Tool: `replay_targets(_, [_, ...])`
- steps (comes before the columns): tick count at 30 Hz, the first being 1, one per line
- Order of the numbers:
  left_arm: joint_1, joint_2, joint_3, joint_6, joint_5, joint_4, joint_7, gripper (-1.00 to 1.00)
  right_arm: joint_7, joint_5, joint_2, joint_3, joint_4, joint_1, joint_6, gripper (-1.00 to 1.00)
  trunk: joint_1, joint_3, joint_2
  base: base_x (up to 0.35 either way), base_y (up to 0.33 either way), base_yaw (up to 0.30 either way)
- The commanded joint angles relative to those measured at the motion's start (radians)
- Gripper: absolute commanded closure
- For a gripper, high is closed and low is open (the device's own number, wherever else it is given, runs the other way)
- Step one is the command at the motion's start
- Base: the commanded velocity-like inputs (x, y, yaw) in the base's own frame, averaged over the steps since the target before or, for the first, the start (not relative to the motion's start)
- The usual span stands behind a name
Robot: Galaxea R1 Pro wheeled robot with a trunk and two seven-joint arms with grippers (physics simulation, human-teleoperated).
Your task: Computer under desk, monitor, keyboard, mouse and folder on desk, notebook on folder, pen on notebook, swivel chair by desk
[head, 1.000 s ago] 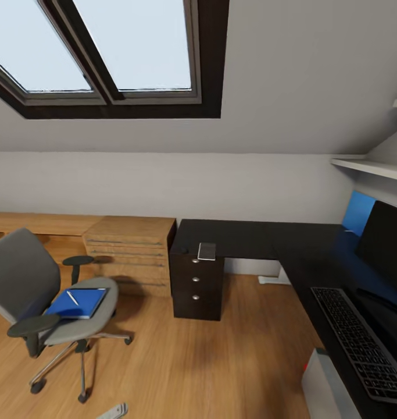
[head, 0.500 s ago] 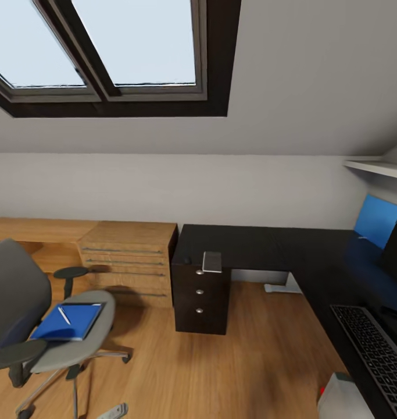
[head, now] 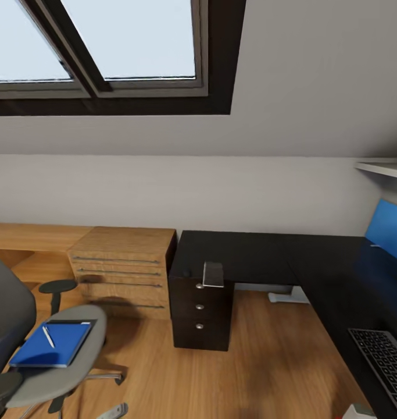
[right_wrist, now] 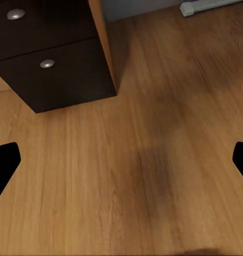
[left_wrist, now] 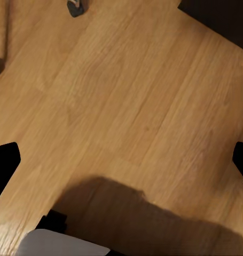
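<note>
The swivel chair stands at the lower left of the head view, on the wood floor. On its grey seat lies the blue folder, and the white pen rests on the folder. The black desk runs along the back wall and turns toward me on the right. A small grey rectangle, apparently the notebook, lies on the desk above the drawer unit. The keyboard shows on the desk at the lower right. The computer's pale top peeks in below it. The monitor is out of view; the mouse lies on the desk, left of the grey rectangle. My left gripper and right gripper hang open over bare floor.
A light-wood drawer chest stands left of the desk, behind the chair. A blue wall panel and a white shelf are at the right. Skylights sit in the sloped ceiling. Open floor lies between chair and desk.
The whole head view has shifted: the camera moved forward. The chair now sits lower and further left in the picture, the keyboard further right, and the monitor has left the picture.
</note>
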Motion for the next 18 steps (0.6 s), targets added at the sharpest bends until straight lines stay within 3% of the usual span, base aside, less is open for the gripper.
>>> replay_targets(1, [-0.001,0.001,-0.008,-0.005,0.009,-0.002,0.007,-1.00,0.003,-0.010,-0.001,0.003,0.000,0.000,-0.004,-1.00,0.001,-0.001,-0.001,0.331,0.000,0.000])
replay_targets(18, [-0.001,0.002,-0.008,-0.004,0.008,-0.002,0.007,-1.00,0.003,-0.009,-0.001,0.003,-0.003,0.000,-0.004,-1.00,0.001,-0.001,-0.001,0.318,0.000,0.000])
